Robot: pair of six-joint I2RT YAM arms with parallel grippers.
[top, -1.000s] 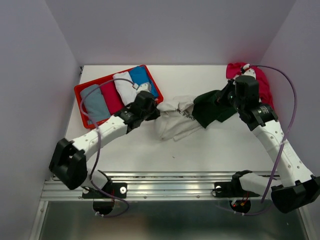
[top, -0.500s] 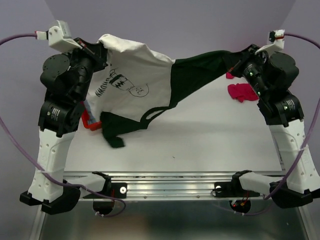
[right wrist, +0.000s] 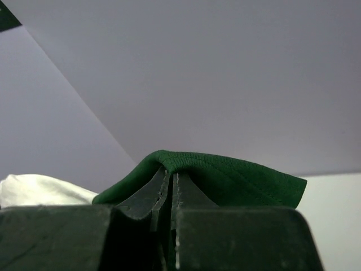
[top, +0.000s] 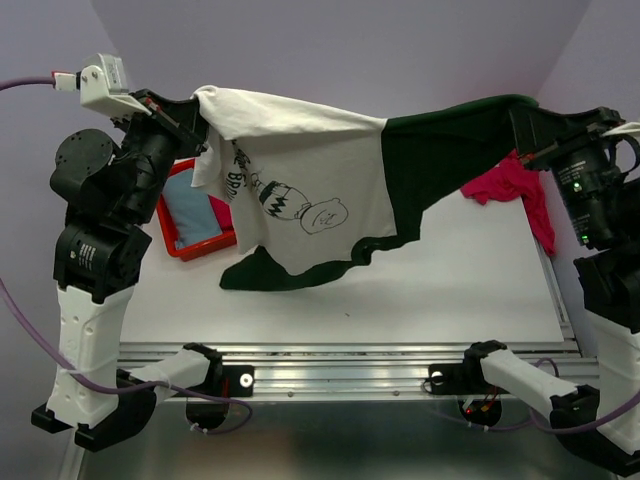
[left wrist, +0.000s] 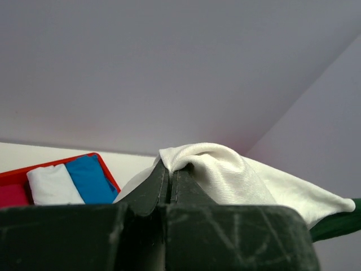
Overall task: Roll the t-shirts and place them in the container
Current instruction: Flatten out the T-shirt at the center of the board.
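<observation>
Clamped tight, the left gripper (left wrist: 169, 169) pinches a fold of cream-white cloth between its jaws, with no gap showing between the dark fingers. Across the table, the right gripper (right wrist: 171, 172) is closed just as firmly on a fold of dark green cloth.

Both hold the same t-shirt (top: 300, 170), stretched in the air between the two raised arms, well above the table (top: 450, 290). From overhead, the left gripper (top: 198, 98) has the white edge at upper left and the right gripper (top: 522, 108) has the green edge at upper right. The cream body sags between them with its small dark print facing the camera and turned sideways. A green part hangs lowest, near the table top, though I cannot tell whether it touches.

A pink t-shirt (top: 505, 182) lies crumpled at the table's far right side, below the right gripper. At far left sits a red tray (top: 200, 251), partly hidden behind the left arm, holding rolled cloths (left wrist: 67, 183) in white, blue and pink.
</observation>
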